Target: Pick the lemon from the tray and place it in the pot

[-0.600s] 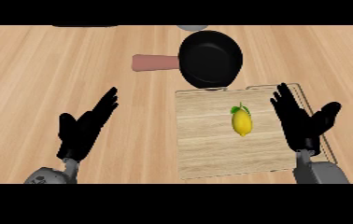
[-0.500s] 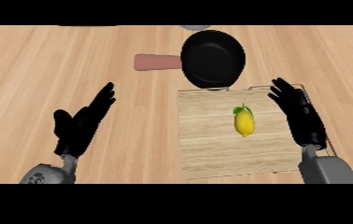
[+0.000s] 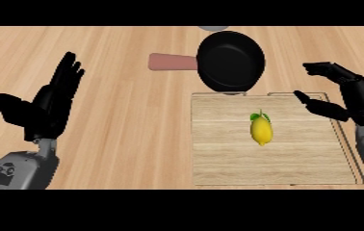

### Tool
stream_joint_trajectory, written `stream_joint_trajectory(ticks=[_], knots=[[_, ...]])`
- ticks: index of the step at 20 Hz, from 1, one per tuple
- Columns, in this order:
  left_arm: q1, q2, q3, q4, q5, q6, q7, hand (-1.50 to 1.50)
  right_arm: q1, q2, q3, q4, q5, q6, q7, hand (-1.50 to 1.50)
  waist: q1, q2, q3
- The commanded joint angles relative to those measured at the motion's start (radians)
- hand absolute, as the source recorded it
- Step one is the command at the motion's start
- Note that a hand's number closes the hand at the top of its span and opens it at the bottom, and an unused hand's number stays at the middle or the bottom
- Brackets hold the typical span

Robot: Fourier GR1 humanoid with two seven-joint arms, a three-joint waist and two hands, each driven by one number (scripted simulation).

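The wooden counter (image 3: 121,90) is lit evenly and brightly, with no single light source to be made out. Almost no cast shadows are seen on it; only a thin dark line is traced under the near rim of the black pot (image 3: 229,60), where it overlaps the tray (image 3: 298,162). A soft grey sheen is carried on the pot's inside, toward its far rim; no hard glare is seen. The lemon (image 3: 262,130), just in front of the pot, is shaded gently along its lower side. Edges are rendered slightly soft throughout. The wood grain left of the pot is drawn straight, without bending toward the borders.
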Motion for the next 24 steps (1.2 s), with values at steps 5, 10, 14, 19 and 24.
stream_joint_trajectory(ticks=[5, 10, 14, 19, 24], knots=[[0.016, 0.017, 0.058, -0.077, -0.014, 0.043, 0.064, 0.00, -0.101, -0.059, -0.039, 0.165, 0.042, 0.165, -0.367, -1.50, -0.024, -0.005, 0.003], [0.023, -0.019, 0.068, -0.043, -0.007, 0.022, 0.029, 0.00, -0.169, -0.140, 0.065, 0.057, 0.104, 0.307, -0.113, -1.50, -0.031, -0.008, 0.001], [-0.009, -0.002, 0.100, 0.036, 0.003, -0.012, -0.006, 0.00, -0.204, -0.205, 0.172, -0.005, 0.170, 0.432, 0.034, -1.50, -0.039, -0.005, -0.002], [-0.019, 0.014, 0.115, 0.009, 0.007, -0.013, 0.036, 0.00, -0.276, -0.205, 0.288, -0.131, 0.237, 0.543, 0.258, -1.50, -0.037, -0.011, -0.001], [0.011, -0.016, 0.095, -0.042, -0.027, 0.023, 0.055, 0.00, -0.281, -0.121, 0.369, -0.210, 0.278, 0.614, 0.444, -1.50, -0.039, -0.010, 0.000]])
